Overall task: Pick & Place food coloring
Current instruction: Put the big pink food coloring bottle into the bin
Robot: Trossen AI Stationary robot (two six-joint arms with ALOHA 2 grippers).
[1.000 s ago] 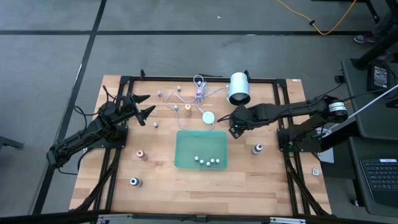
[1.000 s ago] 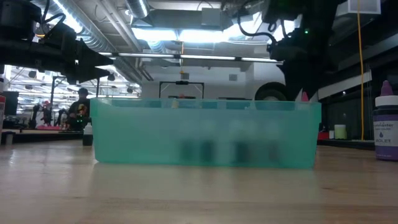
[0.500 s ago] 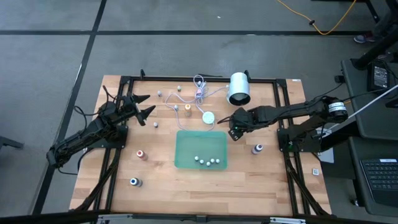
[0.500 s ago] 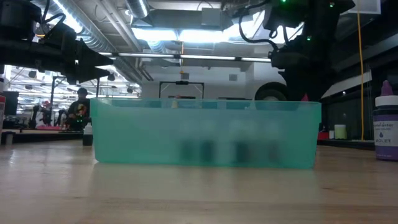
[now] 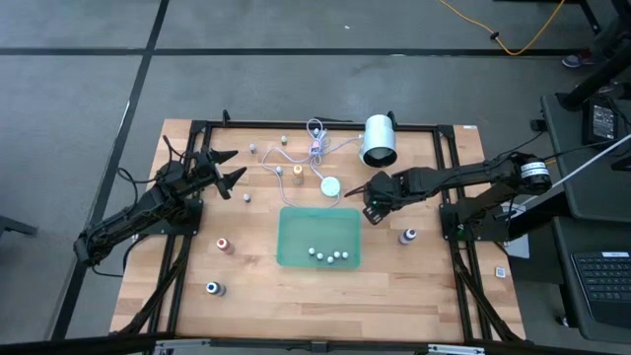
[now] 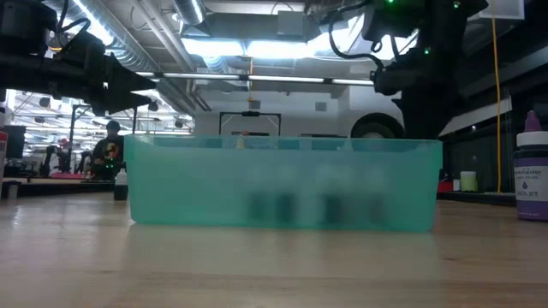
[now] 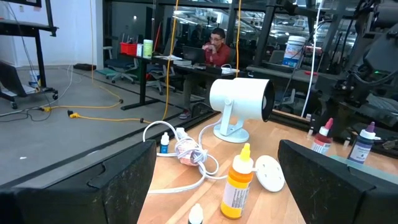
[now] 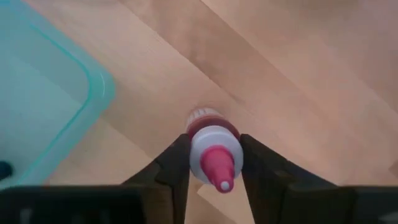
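Note:
My right gripper (image 5: 374, 206) (image 8: 214, 148) stands off the green tray's (image 5: 318, 237) far right corner, shut on a small food coloring bottle (image 8: 213, 146) with a white cap and pink tip. Several tiny bottles (image 5: 326, 255) stand inside the tray. More bottles stand on the table: red (image 5: 225, 245), blue (image 5: 212, 289), orange (image 5: 298, 174) (image 7: 237, 184) and purple (image 5: 408, 237) (image 6: 531, 175). My left gripper (image 5: 225, 168) waits open near the table's left side, above the wood. My right gripper pinches the bottle by its white cap (image 8: 200, 155), one finger (image 8: 176, 163) on each side, coming from above and pointing down. The pink tip points up between the fingers. Whether the bottle's base rests on the table, I cannot tell.
A white cylinder (image 5: 379, 140) (image 7: 240, 101), a white disc (image 5: 330, 185) on a thin cable (image 5: 316, 148) and a few tiny bottles (image 5: 279, 170) lie along the table's far part. Bare wood spreads along the near edge (image 5: 325, 306). A person sits beyond the table (image 7: 215, 48).
My right gripper has shifted a little toward the table's near right, staying beside the tray's corner. In the low view the pink tip that stood above the tray's rim no longer shows.

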